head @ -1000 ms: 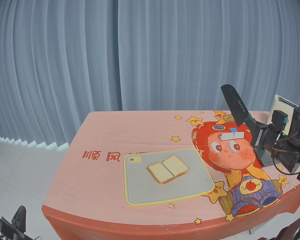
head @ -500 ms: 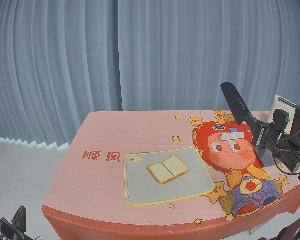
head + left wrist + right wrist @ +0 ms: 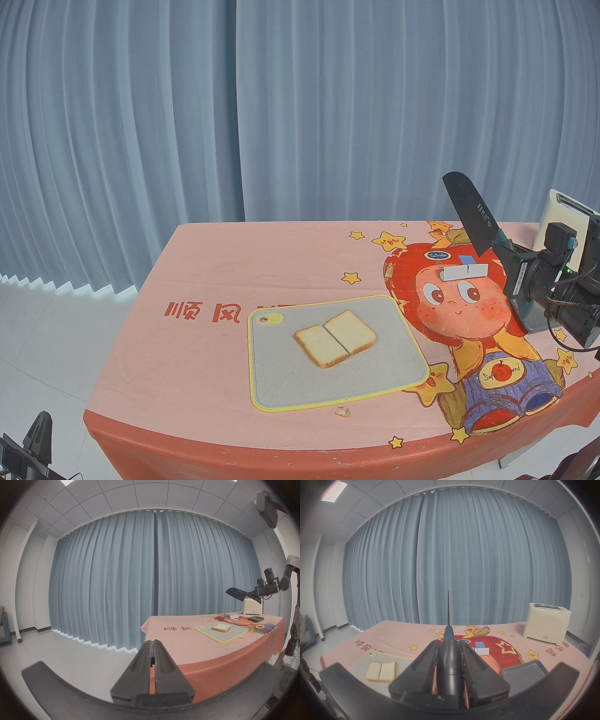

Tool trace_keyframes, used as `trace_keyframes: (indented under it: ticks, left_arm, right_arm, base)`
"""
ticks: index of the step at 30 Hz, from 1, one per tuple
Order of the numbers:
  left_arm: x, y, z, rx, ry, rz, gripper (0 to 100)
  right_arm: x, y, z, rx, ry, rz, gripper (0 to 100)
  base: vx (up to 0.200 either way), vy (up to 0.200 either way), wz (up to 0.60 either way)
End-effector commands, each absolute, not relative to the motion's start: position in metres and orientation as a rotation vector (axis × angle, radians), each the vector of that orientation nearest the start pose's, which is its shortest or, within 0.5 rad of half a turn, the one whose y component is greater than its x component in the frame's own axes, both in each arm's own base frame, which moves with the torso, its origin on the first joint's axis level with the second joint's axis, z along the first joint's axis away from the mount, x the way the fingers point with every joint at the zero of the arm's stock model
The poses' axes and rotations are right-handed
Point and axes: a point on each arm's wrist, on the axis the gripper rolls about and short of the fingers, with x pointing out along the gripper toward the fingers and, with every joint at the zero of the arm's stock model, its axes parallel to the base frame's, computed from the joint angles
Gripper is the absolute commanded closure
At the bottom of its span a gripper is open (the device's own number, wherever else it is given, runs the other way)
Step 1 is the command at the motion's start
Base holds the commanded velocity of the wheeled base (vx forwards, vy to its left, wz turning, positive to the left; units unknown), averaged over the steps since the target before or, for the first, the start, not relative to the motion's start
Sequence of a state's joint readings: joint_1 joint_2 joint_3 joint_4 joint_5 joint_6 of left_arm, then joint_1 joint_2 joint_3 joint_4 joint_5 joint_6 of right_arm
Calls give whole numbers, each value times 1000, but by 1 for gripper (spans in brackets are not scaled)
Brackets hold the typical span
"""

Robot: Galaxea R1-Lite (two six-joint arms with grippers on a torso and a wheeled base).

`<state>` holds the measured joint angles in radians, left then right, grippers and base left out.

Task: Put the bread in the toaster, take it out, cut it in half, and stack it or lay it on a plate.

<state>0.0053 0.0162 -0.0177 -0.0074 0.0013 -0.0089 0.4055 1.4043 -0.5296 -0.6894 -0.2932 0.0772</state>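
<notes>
On the grey cutting board point(image 3: 281, 381), near its middle: bread point(image 3: 335, 338) in two rectangular halves, pale crumb with a golden-brown crust, lying flat side by side with a thin slit between. Board surface speckled, with rounded corners, a yellow rim and a yellow tab at the far-left corner.

Above the right part of the desk point(image 3: 206, 275), well apart from the bread: knife point(image 3: 470, 209) with a broad matte-black blade, tilted up and leftward, with small white print near the spine, too small to read. Dark teal handle clamped between the fingers of the right gripper point(image 3: 507, 255).

Low off the near-left corner of the desk: left gripper point(image 3: 152, 664), fingers pressed together on nothing.

Desk cloth salmon-pink, printed with red characters, yellow stars and a red-haired cartoon figure.

At the far right: cream boxy toaster point(image 3: 547, 622), slot on top, with small dark print on its side. Nearer, a dark grey rectangular tray point(image 3: 523, 673).

On the cartoon's forehead: small white block point(image 3: 464, 270) with a blue piece behind.

Just before the board's near edge: crumb point(image 3: 342, 411).
</notes>
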Motion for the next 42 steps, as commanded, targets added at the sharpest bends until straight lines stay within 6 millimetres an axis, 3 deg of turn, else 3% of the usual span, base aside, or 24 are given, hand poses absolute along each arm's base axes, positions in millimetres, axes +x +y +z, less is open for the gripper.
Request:
trace_keyframes:
  ticks: [1,42]
  left_arm:
    - [-23,0,76,-9,-8,8,100]
    - [-23,0,76,-9,-8,8,100]
  right_arm:
    - [207,77,189,10,187,91,100]
    - [206,77,185,5,198,126,100]
  base:
    - [0,0,0]
    - [0,0,0]
